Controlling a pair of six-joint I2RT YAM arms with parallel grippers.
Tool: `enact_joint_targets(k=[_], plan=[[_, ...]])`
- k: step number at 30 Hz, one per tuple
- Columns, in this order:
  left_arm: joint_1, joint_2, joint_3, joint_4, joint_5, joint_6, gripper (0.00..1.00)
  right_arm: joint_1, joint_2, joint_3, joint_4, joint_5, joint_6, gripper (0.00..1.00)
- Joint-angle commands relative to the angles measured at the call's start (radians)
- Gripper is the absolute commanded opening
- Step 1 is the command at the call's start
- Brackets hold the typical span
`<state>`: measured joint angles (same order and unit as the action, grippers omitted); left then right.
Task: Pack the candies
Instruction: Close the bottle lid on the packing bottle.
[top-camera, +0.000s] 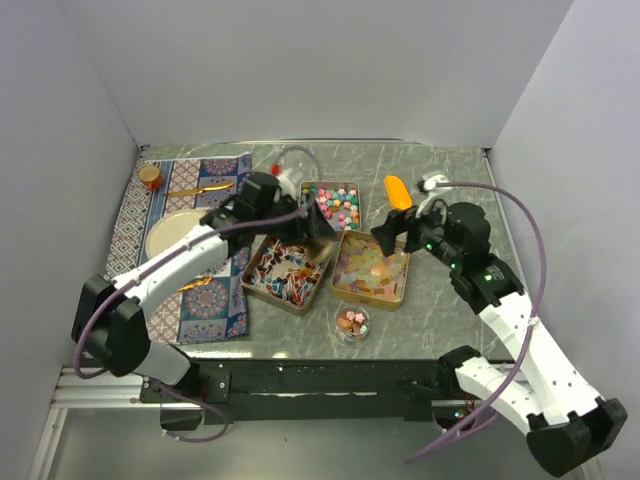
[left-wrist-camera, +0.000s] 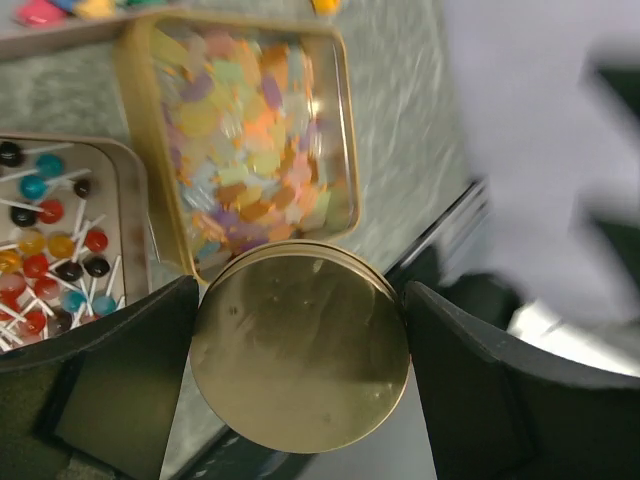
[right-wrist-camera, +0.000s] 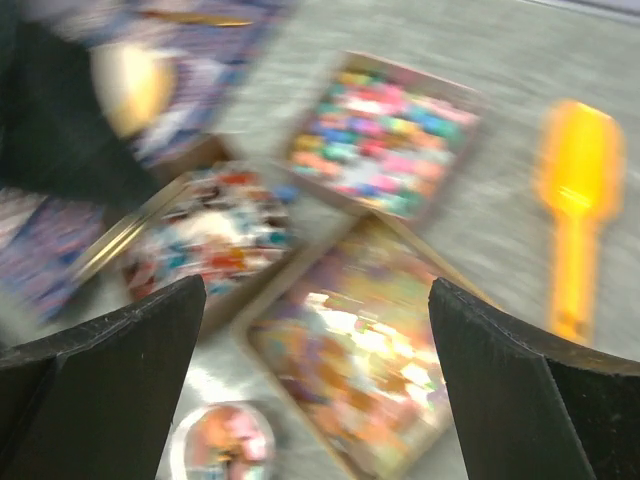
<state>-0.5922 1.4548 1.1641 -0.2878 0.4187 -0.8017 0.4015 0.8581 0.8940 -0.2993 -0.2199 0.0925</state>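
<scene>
Three square tins hold the candies: multicolour stars (top-camera: 337, 203), red-blue-white pieces on sticks (top-camera: 288, 270) and translucent squares (top-camera: 371, 270). A small round clear cup (top-camera: 352, 323) with a few candies stands in front of them. My left gripper (top-camera: 320, 228) hovers over the tins, shut on a round gold lid (left-wrist-camera: 300, 350); below it the wrist view shows the translucent squares (left-wrist-camera: 255, 150) and the stick candies (left-wrist-camera: 50, 250). My right gripper (top-camera: 395, 232) is open and empty above the squares tin (right-wrist-camera: 370, 370); its view is blurred and also shows the cup (right-wrist-camera: 225, 445).
A yellow scoop (top-camera: 398, 190) lies behind the squares tin. A patterned cloth (top-camera: 190, 290) on the left carries a plate (top-camera: 170, 232), a small orange-lidded jar (top-camera: 150, 176) and a gold utensil (top-camera: 205, 189). The table's front edge is just beyond the cup.
</scene>
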Motion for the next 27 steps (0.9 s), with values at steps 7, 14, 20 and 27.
enact_joint_targets(k=[7, 14, 20, 27], plan=[[-0.377, -0.146, -0.135, -0.004, -0.345, 0.401, 0.48, -0.266, 0.007, 0.074, -0.163, 0.218, 0.058, 1.00], [-0.578, -0.091, -0.184, 0.069, -0.509, 0.499, 0.49, -0.319, -0.146, 0.022, -0.156, 0.183, 0.064, 1.00], [-0.612, 0.039, -0.101, 0.081, -0.552, 0.518, 0.50, -0.349, -0.214, -0.009, -0.187, 0.120, 0.090, 1.00], [-0.646, 0.203, 0.041, 0.024, -0.580, 0.509, 0.53, -0.363, -0.255, -0.047, -0.178, 0.123, 0.101, 1.00]])
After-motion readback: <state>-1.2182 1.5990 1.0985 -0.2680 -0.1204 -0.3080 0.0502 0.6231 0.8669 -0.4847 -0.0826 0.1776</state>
